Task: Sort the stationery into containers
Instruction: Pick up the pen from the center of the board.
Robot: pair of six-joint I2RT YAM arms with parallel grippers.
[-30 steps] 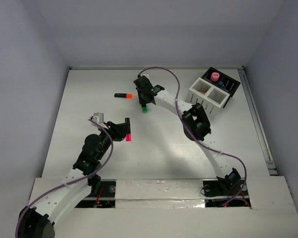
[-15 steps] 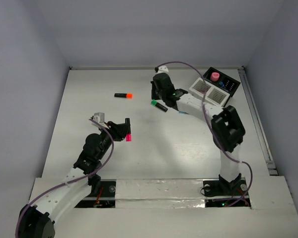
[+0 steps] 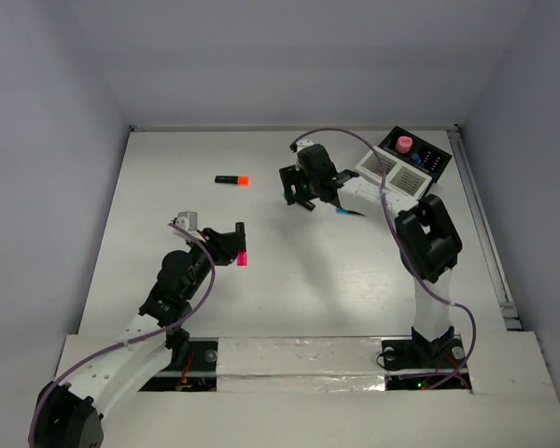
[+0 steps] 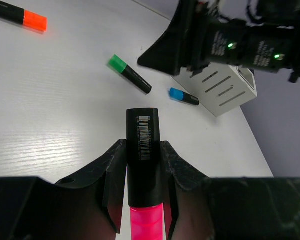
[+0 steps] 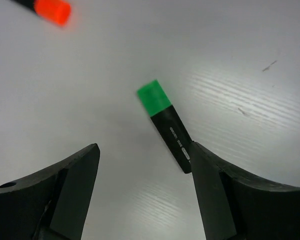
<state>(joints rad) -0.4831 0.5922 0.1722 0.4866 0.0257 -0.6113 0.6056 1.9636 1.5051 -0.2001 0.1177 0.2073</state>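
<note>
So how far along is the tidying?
Early, it seems. A pink thing sits in the black box. The left gripper holds a pink highlighter; the right gripper hangs open over a green highlighter on the table. The orange highlighter and a blue-capped pen lie loose too.

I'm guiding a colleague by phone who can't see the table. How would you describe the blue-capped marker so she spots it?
Find the white slatted box at the far right of the white table. A short black marker with a blue cap lies flat on the table close beside that box. Unlike the longer green-capped black highlighter lying next to it, its cap is blue.
</note>
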